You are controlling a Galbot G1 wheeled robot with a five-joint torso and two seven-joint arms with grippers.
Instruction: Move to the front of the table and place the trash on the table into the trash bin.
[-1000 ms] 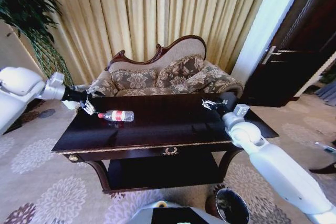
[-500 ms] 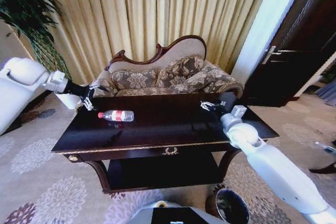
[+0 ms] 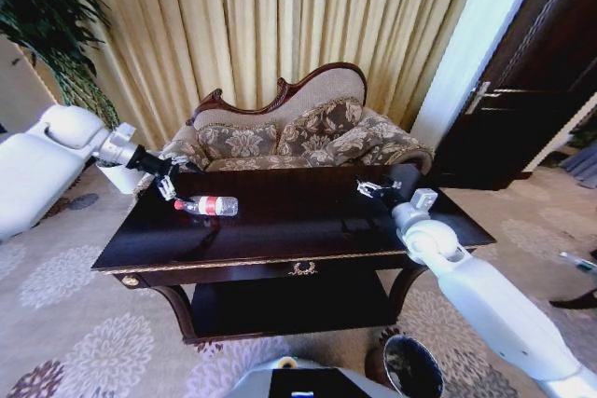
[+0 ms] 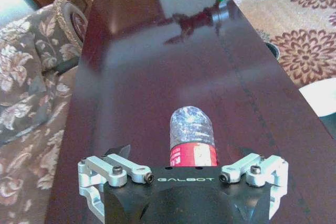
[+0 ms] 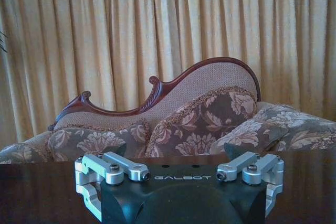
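A curtained sitting room with a floral sofa (image 3: 298, 137) behind a dark glossy table (image 3: 280, 267) edged in gold; the robot stands at the table's near long side. On the tabletop, towards the far left corner, the bottle (image 3: 207, 205) lies on its side, clear with a red label, cap end pointing left. The left gripper (image 3: 169, 185) hovers just left of that cap end, fingers spread; in the left wrist view the bottle (image 4: 192, 139) lies straight ahead between the two open finger linkages, apart from both, an alignment that suits a grasp along the bottle's axis. The right gripper (image 3: 371, 187) rests low over the right part of the tabletop, well apart from the bottle and apparently idle, its fingers released as seen in the right wrist view, facing the sofa (image 5: 199, 124). The trash bin (image 3: 411, 368) stands on the carpet at the near right, beside the table leg, within reach of neither gripper at present. Compared with the frames a second and half a second earlier, the left arm has swung inward from the far left and brought its gripper nearer the bottle; the bottle and right arm are practically unchanged. No paper scraps can be made out.
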